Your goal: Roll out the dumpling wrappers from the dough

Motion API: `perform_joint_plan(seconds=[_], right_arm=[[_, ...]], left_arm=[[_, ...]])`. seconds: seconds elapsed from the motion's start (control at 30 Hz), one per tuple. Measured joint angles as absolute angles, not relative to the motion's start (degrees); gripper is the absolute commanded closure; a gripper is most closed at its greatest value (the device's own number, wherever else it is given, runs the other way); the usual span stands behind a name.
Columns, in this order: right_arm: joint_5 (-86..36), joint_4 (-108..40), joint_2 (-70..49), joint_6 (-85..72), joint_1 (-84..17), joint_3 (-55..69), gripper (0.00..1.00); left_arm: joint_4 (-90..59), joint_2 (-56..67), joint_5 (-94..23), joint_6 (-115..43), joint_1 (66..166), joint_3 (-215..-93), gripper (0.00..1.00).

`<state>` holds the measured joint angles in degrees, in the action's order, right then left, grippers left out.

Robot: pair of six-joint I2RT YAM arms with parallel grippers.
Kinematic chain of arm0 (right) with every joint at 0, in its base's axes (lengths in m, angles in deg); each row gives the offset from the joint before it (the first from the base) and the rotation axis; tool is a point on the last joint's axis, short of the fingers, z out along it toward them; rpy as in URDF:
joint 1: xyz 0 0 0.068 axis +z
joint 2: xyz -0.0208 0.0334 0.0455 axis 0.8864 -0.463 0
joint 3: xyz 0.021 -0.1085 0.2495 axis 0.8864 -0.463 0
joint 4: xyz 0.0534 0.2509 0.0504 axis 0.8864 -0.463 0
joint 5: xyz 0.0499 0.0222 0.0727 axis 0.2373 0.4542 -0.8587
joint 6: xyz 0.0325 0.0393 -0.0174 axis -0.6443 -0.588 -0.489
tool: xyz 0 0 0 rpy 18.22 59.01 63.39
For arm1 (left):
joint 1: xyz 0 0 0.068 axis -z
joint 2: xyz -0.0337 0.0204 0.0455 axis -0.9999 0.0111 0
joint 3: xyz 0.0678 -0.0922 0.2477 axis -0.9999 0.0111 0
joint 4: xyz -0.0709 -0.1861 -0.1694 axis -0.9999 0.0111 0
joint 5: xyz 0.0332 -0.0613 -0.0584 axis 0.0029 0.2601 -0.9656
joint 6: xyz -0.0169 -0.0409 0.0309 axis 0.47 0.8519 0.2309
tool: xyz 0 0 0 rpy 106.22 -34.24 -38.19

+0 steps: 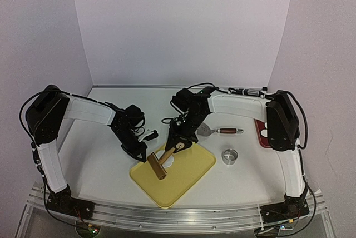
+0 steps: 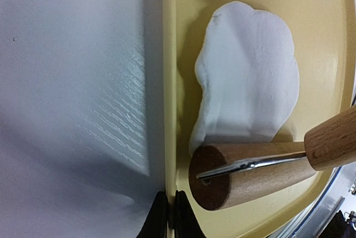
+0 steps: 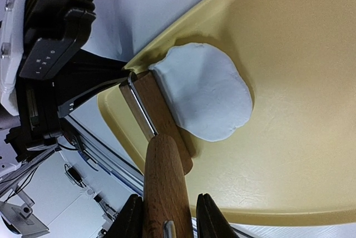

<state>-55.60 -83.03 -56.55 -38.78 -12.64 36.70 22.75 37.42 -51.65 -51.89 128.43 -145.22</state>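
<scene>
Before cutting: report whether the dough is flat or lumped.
Flat: the dough lies as a thin irregular sheet on the yellow tray.

Not much to be read here, honestly. One bit of lettering is found in the right wrist view: small pale characters are printed on a black boxy plastic housing [image 3: 47,54] at the upper left, turned sideways. "OAK" can be made out, followed by a dash and one more character that is too small to be told. Nothing legible is spotted in the other two views.
</scene>
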Motion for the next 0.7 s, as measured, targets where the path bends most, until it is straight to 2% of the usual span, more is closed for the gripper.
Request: perform_joint_plan(seconds=[0.47,0.7], right_arm=[[-59.4,-83.5,-57.6,-36.9,-11.2,37.2,1.0],[-59.7,-89.9,-55.9,-29.7,-5.7,37.3,1.0]], left_arm=[[22.7,37.4,-51.6,-51.9,128.4,-145.2,1.0],[22.7,37.4,-51.5,-51.9,128.4,-145.2,1.0]])
